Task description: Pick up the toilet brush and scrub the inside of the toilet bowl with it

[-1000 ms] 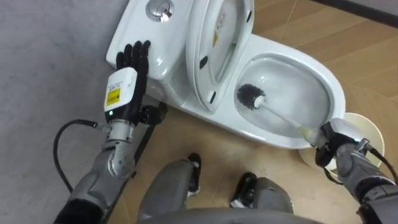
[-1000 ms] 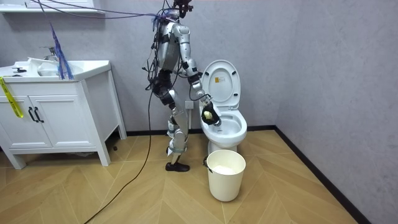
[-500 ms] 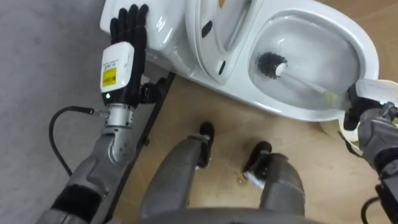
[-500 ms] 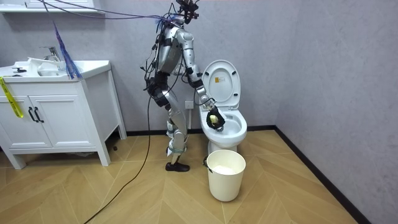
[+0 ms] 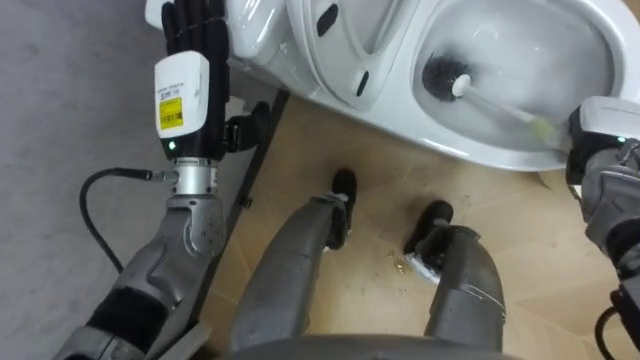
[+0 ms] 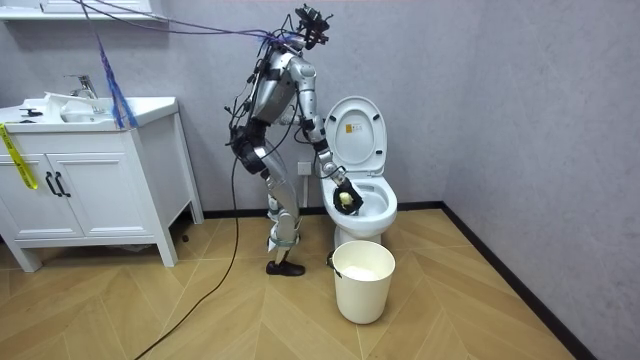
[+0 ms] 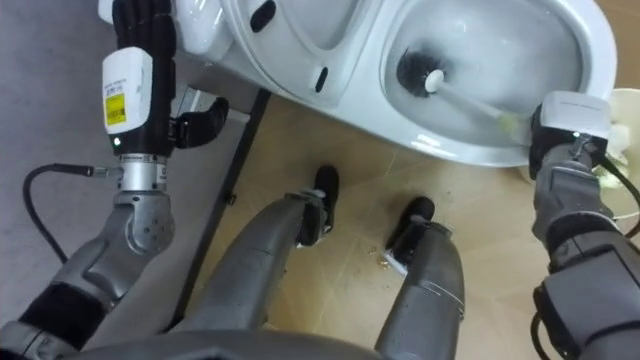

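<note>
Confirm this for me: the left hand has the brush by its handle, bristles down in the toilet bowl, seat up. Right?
Not quite. The right hand has the brush by its handle, as the left eye view shows. The left hand rests with straight fingers against the tank. The bristles are down in the toilet bowl and the seat is up, as you said.

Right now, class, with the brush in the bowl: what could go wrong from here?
The right hand holds the toilet brush with its head low in the toilet bowl: a hard stroke may flick water over the rim. The robot bends forward, left hand flat against the cistern: a slip there may unbalance it. The white bucket stands close by its feet: a step may knock it.
</note>
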{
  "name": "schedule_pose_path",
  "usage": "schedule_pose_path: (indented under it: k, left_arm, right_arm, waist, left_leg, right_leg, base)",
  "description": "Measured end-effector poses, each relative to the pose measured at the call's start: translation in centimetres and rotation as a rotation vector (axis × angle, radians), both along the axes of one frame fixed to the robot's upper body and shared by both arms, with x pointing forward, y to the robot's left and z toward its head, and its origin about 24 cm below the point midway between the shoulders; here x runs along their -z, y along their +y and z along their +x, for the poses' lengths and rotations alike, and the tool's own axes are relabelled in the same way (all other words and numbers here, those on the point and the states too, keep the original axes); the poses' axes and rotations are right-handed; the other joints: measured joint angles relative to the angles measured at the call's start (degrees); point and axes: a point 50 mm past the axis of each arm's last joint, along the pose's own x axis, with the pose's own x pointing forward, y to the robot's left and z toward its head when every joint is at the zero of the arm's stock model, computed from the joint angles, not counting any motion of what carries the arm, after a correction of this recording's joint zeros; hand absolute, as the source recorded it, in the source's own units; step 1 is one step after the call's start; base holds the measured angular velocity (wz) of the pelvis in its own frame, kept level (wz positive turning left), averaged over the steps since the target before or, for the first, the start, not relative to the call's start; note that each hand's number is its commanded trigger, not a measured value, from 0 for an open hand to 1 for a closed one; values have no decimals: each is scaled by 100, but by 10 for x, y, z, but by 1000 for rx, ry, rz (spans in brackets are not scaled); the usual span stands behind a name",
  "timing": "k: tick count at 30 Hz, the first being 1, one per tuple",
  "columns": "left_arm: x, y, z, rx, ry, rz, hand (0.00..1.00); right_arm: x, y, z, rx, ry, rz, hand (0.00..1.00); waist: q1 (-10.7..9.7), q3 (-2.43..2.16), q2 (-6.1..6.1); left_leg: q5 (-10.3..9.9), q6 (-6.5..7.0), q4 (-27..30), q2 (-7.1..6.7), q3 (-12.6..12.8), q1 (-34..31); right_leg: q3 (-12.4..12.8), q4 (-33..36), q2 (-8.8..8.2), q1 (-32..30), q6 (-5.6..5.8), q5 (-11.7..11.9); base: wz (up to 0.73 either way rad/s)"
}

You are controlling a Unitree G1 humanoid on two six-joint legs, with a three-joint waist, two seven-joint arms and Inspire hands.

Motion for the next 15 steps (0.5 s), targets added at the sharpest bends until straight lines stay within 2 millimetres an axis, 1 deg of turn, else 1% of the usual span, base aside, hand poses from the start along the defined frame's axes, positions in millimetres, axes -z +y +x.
schedule_pose_path:
  k: [2, 5, 7, 9, 11, 12, 15]
  left_arm:
    - [-1, 1, 2, -13, -13, -13, 0]
    - [-4, 3, 4, -35, -37, -28, 0]
    - [-6, 5, 5, -53, -49, -25, 0]
    - [-9, 8, 7, -68, -61, -21, 0]
    - [-11, 11, 10, -84, -65, -14, 0]
    - [-12, 12, 12, -91, -63, -8, 0]
    - [-12, 11, 15, -91, -44, 4, 0]
  right_arm:
    - [-2, 0, 2, 16, -29, 23, 100]
    - [-6, -1, 6, 111, -131, 157, 100]
    - [-11, -2, 10, 217, -232, 302, 100]
    - [-13, 0, 14, 253, -279, 364, 100]
    - [-16, 1, 16, 261, -304, 387, 100]
    - [-17, 2, 17, 257, -313, 391, 100]
    - [-18, 2, 18, 253, -317, 390, 100]
  waist:
    - [-19, 1, -2]
    - [-48, 38, -64]
    - [-169, 61, -107]
    - [-199, 88, -170]
    - [-259, 91, -177]
    - [-318, 91, -177]
    - [-365, 92, -180]
  left_leg:
    - [12, -8, 4, 11, 0, -47]
    - [34, -24, 3, 19, 26, -99]
    - [86, 3, 9, 0, 94, -166]
    - [102, 8, 47, 3, 165, -216]
    - [97, 0, 133, -17, 165, -289]
    - [119, -3, 135, -63, 161, -304]
    - [127, -5, 208, -102, 176, -310]
  right_leg:
    - [2, 10, 10, -39, -9, 5]
    - [99, 44, 47, -151, -25, 30]
    - [128, 167, -25, -281, -41, 26]
    - [215, 262, -34, -405, -49, 26]
    - [217, 388, -88, -488, -70, 9]
    - [231, 463, -138, -531, -68, -8]
    - [284, 590, -197, -584, -55, -36]
  base:
    - [0]
    - [-7]
    - [0]
    - [-5]
    - [4]
    - [10]
    - [3]
